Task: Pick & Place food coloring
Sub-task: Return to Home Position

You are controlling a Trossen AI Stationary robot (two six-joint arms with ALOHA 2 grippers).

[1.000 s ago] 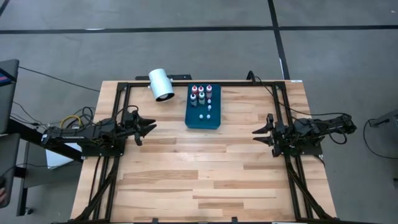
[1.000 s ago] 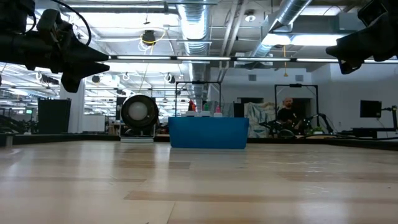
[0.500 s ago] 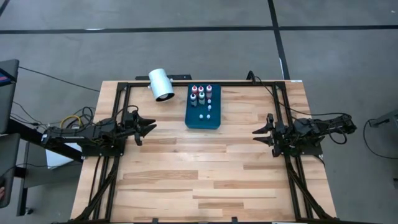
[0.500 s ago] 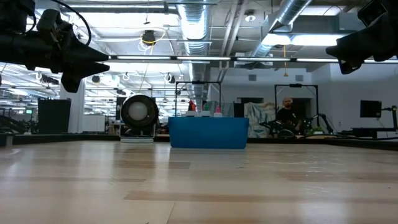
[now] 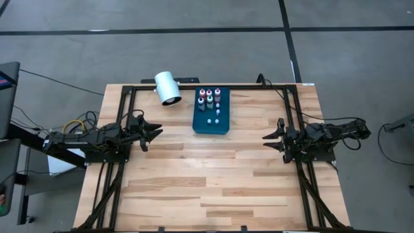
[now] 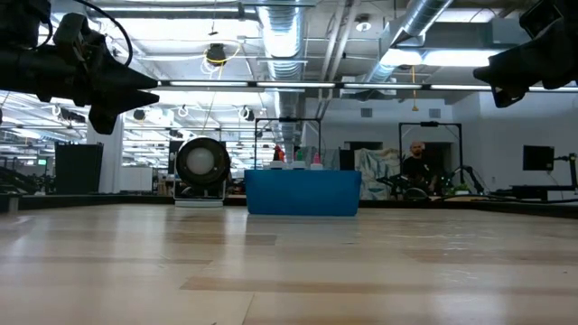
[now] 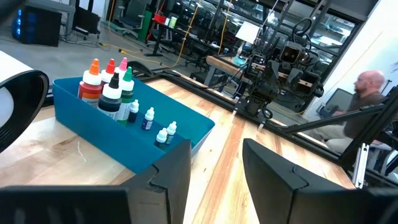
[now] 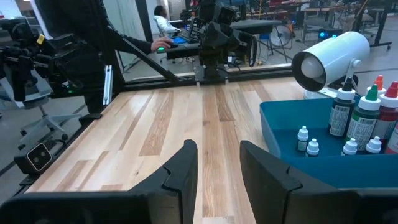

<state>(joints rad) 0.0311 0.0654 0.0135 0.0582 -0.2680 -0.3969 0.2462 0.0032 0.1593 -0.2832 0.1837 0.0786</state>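
Since the bottles (image 5: 209, 98) are seen in the bin (image 5: 212, 127), between both grippers and well apart from them, little is left. The left gripper (image 5: 154, 134) and right gripper (image 5: 270, 140) are held open, empty. The bin could be bumped if an arm is swung wide.

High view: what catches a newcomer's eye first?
The blue bin at the far middle of the table, with the bottles standing in it. Beside it a white cylinder lies on its side. The left end effector and right end effector hang open at either table edge, both empty.
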